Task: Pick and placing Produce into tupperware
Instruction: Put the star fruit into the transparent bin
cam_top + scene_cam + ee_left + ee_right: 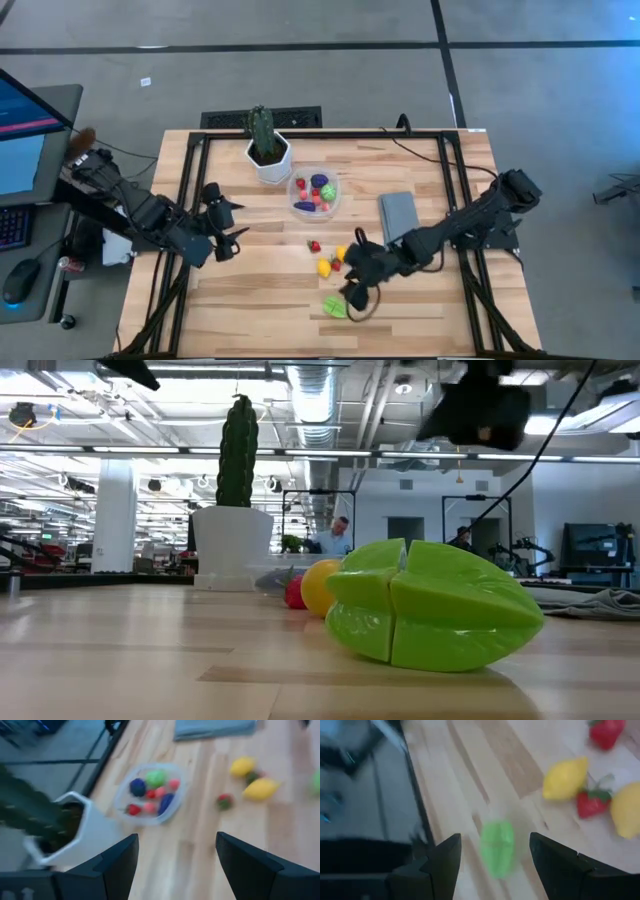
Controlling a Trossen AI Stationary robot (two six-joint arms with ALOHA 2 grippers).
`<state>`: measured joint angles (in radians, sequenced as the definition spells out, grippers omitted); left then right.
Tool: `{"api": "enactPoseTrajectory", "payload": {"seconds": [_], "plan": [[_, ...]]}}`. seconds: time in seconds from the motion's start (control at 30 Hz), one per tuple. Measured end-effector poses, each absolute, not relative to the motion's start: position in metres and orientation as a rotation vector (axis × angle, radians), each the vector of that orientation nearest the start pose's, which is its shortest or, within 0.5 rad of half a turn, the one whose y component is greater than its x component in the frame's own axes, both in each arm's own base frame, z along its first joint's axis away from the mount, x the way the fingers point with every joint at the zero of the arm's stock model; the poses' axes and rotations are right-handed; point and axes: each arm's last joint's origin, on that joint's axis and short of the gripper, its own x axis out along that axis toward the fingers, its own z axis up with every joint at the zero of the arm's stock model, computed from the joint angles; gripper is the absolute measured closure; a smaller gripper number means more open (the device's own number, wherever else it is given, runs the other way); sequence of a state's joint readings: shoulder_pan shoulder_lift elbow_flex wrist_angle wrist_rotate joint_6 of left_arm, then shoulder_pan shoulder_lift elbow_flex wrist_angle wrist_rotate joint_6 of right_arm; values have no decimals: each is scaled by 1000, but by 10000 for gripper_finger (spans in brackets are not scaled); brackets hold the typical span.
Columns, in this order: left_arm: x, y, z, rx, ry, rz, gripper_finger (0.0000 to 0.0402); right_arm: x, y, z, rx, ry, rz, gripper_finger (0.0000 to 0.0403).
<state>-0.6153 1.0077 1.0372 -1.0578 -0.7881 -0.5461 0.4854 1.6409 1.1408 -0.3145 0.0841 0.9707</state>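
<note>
The tupperware [315, 194] is a round clear container next to the white cactus pot, and it holds several small red, green, purple and pink pieces. Loose produce lies on the wood nearer me: a red strawberry [314, 245], two yellow pieces [324, 267], a small red one and a green ribbed fruit [335, 307]. My right gripper [353, 297] is open and hovers over the green fruit [497, 847], which lies on the table between its fingers, untouched. My left gripper [238, 225] is open and waits left of the tupperware [150, 792].
A white hexagonal pot [270, 160] with a tall green cactus stands by the far edge, just left of the tupperware. A folded grey cloth [398, 215] lies right of it. Black frame rails run along the table's left, right and far sides. Bare wood lies toward the near edge.
</note>
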Motion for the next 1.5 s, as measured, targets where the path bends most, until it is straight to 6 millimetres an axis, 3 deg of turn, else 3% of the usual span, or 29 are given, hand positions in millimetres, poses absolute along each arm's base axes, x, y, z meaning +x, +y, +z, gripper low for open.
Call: {"api": "enactPoseTrajectory", "payload": {"seconds": [0.13, 0.37, 0.53, 0.8, 0.97, 1.17, 1.33, 1.5], "plan": [[131, -72, 320, 205, 722, 393, 144, 316, 163, 240, 759, 791, -2, 142], [97, -56, 332, 81, 599, 415, 144, 329, 176, 220, 758, 876, 22, 142], [83, -49, 338, -9, 535, 398, 144, 338, 193, 206, 697, 938, 41, 142], [83, -50, 336, -7, 543, 401, 144, 349, 201, 186, 715, 995, -18, 130], [85, -52, 331, 23, 571, 417, 144, 349, 200, 181, 739, 1013, -51, 85], [85, -53, 309, 14, 620, 428, 144, 351, 195, 184, 759, 1022, -59, 40], [86, -55, 295, -5, 645, 435, 143, 347, 193, 181, 753, 1072, -92, 39], [85, -56, 295, 4, 628, 429, 143, 344, 191, 178, 734, 1106, -118, 44]]}}
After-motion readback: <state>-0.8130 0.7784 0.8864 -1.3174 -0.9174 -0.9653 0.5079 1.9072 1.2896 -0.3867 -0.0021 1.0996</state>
